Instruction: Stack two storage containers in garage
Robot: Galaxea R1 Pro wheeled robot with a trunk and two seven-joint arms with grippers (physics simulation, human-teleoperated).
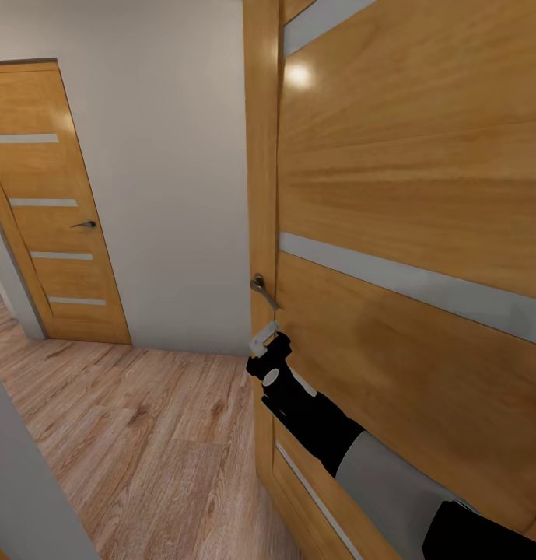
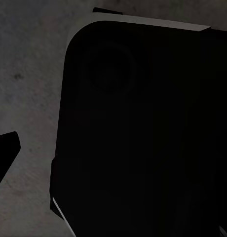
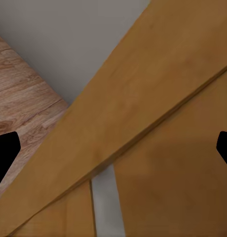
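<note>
The robot's right gripper (image 1: 269, 342) hovered just below the lever handle (image 1: 261, 288) of a wooden door (image 1: 408, 179) in a hallway, its fingers spread wide apart and grasping nothing in the right wrist view. To open the door well, it likely needed to rise onto the handle, press down, then move the door clear of the base. The left gripper's state could not be told. Light wood planks (image 1: 143, 435) covered the floor, a pale wall (image 1: 166, 171) and second door (image 1: 54, 225) beyond. No storage container was visible.
</note>
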